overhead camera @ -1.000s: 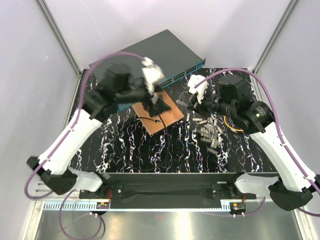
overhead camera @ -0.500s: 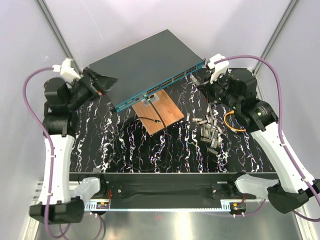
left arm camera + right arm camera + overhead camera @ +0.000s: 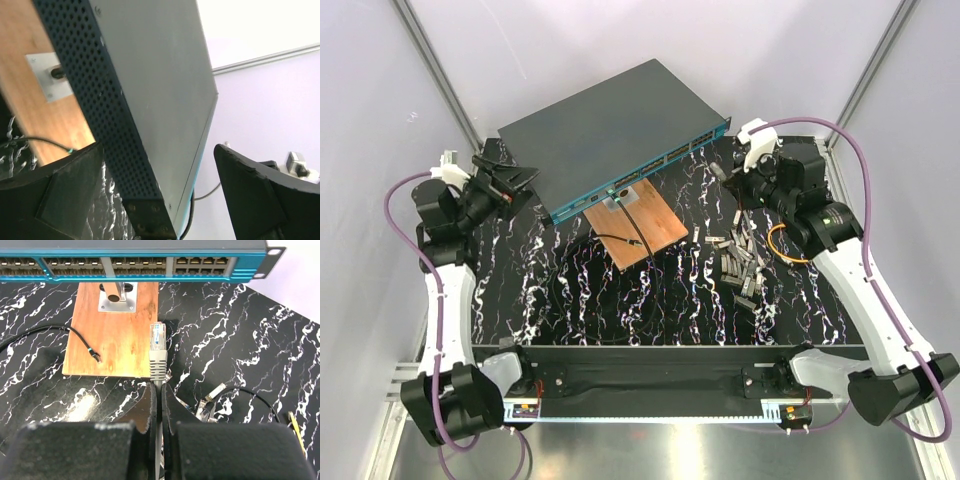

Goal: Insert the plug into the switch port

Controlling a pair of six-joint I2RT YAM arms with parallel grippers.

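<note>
The switch lies at the back, dark grey on top, its teal front edge lined with small ports. My right gripper is shut on the cable of a grey-booted plug. The plug's clear tip points at the port row and stops short of it, over the edge of the wooden board. In the top view the right gripper hovers near the switch's right front corner. My left gripper stands wide open beside the switch's left corner. Its fingers frame the perforated side of the switch without touching it.
A metal bracket with a post sits on the board under the switch's front. A thin black cable ends on the board. Several loose connectors are piled right of the board, near an orange wire loop.
The left arm swung away from the board to the switch's left corner, its jaws now wide. The right gripper carried the plug back and right, toward the switch's front.
</note>
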